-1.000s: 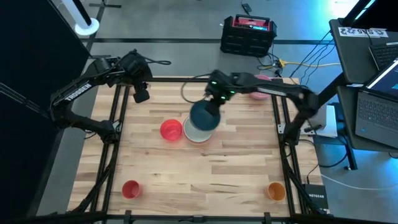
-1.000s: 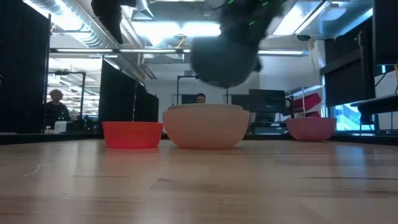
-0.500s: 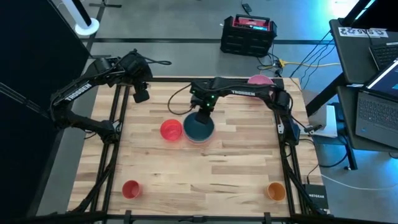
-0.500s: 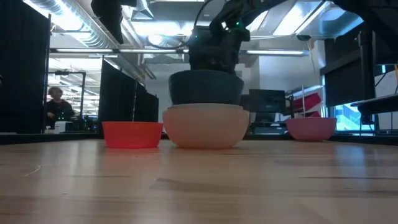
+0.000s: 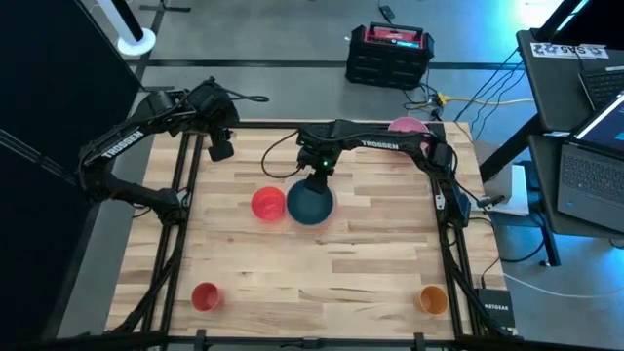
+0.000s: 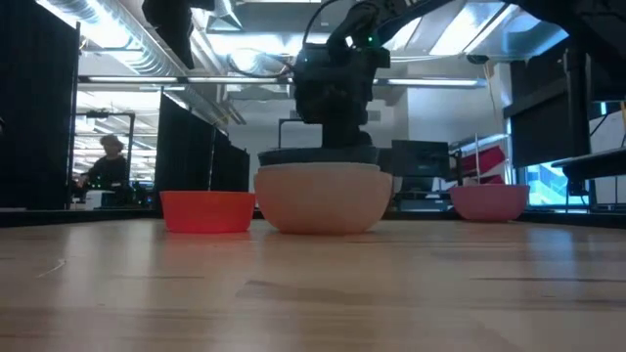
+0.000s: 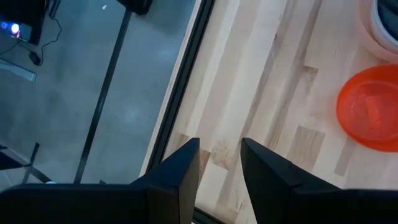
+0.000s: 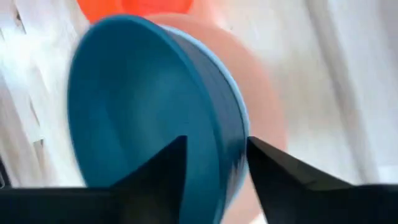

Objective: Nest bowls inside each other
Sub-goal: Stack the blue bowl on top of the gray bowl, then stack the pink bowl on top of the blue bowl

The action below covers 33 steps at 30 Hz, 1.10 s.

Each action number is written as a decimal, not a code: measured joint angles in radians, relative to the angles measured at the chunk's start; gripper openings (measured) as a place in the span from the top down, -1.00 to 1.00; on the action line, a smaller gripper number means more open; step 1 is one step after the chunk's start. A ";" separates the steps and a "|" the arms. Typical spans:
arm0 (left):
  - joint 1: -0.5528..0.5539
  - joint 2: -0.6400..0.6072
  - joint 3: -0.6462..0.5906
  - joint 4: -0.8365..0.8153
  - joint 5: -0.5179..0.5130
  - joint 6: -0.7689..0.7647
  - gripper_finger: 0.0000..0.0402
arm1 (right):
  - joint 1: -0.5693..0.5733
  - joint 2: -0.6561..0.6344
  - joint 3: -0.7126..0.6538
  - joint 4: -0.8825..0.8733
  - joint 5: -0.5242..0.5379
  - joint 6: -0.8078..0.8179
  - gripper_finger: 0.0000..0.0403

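A teal bowl (image 5: 310, 203) sits nested in a pale bowl (image 6: 318, 200) at the table's middle; in the low view only the teal rim (image 6: 318, 156) shows above it. My right gripper (image 8: 214, 140) stands over the teal bowl's far rim, open, one finger inside and one outside. A red bowl (image 5: 268, 204) rests on its base just left of the pair. My left gripper (image 7: 221, 162) hangs open over the table's far left corner (image 5: 221, 148), holding nothing. My right gripper comes steeply from above at the teal bowl's far rim (image 8: 239, 155), which passes between its two fingers. A gap shows beside the inner finger (image 8: 168, 162). Whether the outer finger (image 8: 267, 162) touches the wall, I cannot tell. The bowl rests in the pale bowl.
A pink bowl (image 5: 408, 125) stands at the far right edge. A small red bowl (image 5: 205, 295) sits near the front left and a small orange one (image 5: 433, 298) near the front right. Bare wood lies between them.
My right gripper has carried the teal bowl down and toward the table's left, over the pale bowl, tipping more steeply downward. The teal bowl has sunk into the pale bowl until only its rim shows, while the gripper stays just above it.
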 joint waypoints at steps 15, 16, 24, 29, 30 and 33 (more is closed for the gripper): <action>0.000 0.000 0.000 -0.036 0.001 -0.022 0.48 | -0.240 -0.114 -0.061 -0.179 0.383 -0.027 -0.10; 0.000 -0.001 0.000 -0.037 0.001 -0.021 0.48 | -0.260 -0.117 -0.070 -0.194 0.394 -0.026 -0.10; 0.000 -0.001 0.000 -0.036 0.001 -0.017 0.48 | -0.367 -0.112 -0.150 -0.256 0.463 0.015 -0.10; 0.000 -0.001 0.000 -0.036 0.001 -0.016 0.48 | -0.388 -0.131 -0.213 -0.233 0.472 0.032 -0.10; 0.001 -0.001 0.000 -0.036 0.001 -0.015 0.48 | -0.389 -0.135 -0.227 -0.226 0.470 0.033 -0.10; 0.002 -0.001 0.000 -0.035 0.001 -0.010 0.48 | -0.395 -0.149 -0.269 -0.203 0.463 0.039 -0.10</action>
